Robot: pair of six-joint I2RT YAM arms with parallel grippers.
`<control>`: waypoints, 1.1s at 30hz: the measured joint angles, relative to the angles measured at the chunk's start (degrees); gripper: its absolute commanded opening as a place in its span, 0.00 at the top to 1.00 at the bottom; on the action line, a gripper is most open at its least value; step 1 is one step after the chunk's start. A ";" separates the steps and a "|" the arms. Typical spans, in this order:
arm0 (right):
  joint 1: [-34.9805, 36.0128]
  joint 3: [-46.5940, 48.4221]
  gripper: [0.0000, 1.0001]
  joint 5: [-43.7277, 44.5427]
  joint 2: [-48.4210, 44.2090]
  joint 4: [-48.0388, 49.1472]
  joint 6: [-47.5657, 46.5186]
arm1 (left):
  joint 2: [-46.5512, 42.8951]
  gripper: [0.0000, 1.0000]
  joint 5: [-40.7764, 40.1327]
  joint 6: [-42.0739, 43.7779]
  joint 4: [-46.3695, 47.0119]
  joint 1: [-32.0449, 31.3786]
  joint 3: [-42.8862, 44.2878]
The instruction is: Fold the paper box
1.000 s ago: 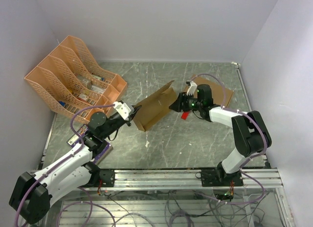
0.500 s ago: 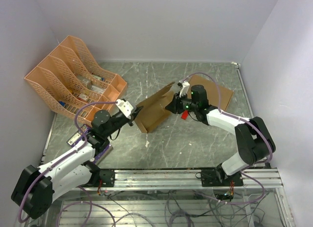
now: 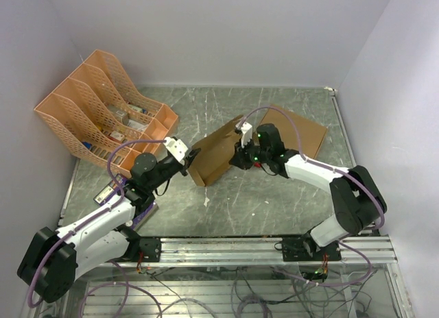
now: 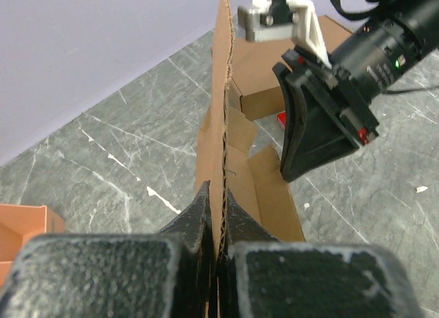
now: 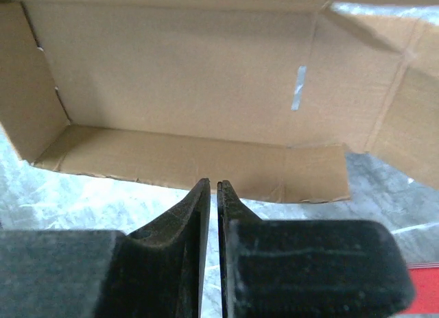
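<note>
Box [image 3: 218, 148] update: it's a half-opened brown sheet sitting right between the two tools, over the middle of the counter [image 3: 274, 201]. The left tool [image 3: 190, 157] is clenched on one tall panel. That panel runs edge-on straight out from between its fingers [image 4: 199, 215], so that end is properly pinched. To the right of the panel, as the left tool sees it, the right tool [image 3: 238, 155] points into the box's open inside. Its fingers [image 5: 195, 215] are squeezed nearly together with only a thin slit between them, and I can't see anything caught in there. Their tips sit right at the near edge of the bottom flap; touching or not, can't tell. Behind the right tool lies a flat carton [image 3: 305, 129]. An orange rack [image 3: 96, 112] stands well off to the left tool's left.
</note>
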 measured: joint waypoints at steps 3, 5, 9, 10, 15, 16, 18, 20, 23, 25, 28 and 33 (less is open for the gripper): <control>-4.00 2.80 0.95 -4.87 -0.46 -2.91 -1.07 | -0.04 0.93 -0.13 -0.02 -0.02 0.02 -0.02; -8.41 4.17 1.00 -7.21 -0.96 -2.99 -1.60 | -0.20 0.93 -0.11 -0.02 -0.02 0.00 -0.02; -14.71 4.33 1.00 -6.78 -2.08 -3.78 -2.82 | -0.42 0.93 -0.11 -0.04 0.24 0.00 -0.07; -14.71 4.28 1.00 -6.38 -1.84 -4.33 -3.06 | -0.42 0.93 -0.11 -0.09 0.39 0.00 -0.11; -12.61 4.35 1.00 -3.85 1.90 -6.51 -3.89 | -0.24 0.93 -0.07 -0.24 0.66 0.00 -0.15; -12.24 4.35 1.00 -3.37 2.84 -6.84 -3.93 | -0.17 0.93 -0.07 -0.26 0.79 0.00 -0.15; -11.28 4.46 1.00 -1.92 5.16 -7.91 -4.02 | -0.09 0.93 -0.07 -0.28 0.92 0.00 -0.15; -10.49 4.76 1.00 -0.90 7.08 -8.79 -3.98 | 0.00 0.93 -0.07 -0.42 1.33 0.00 -0.26; -9.68 5.64 1.00 -0.22 8.81 -9.20 -3.87 | 0.00 0.93 -0.07 -0.52 1.70 0.00 -0.59; -9.20 6.34 1.00 -0.09 9.27 -9.11 -3.85 | 0.02 0.93 0.00 -0.66 1.70 0.02 -0.83; -8.55 6.78 1.00 0.20 9.27 -8.44 -3.82 | 0.24 0.93 0.20 -0.94 1.90 0.00 -0.96; -8.20 7.43 1.00 -0.79 9.35 -6.84 -3.50 | 0.87 0.93 0.31 -1.11 2.19 0.00 -1.01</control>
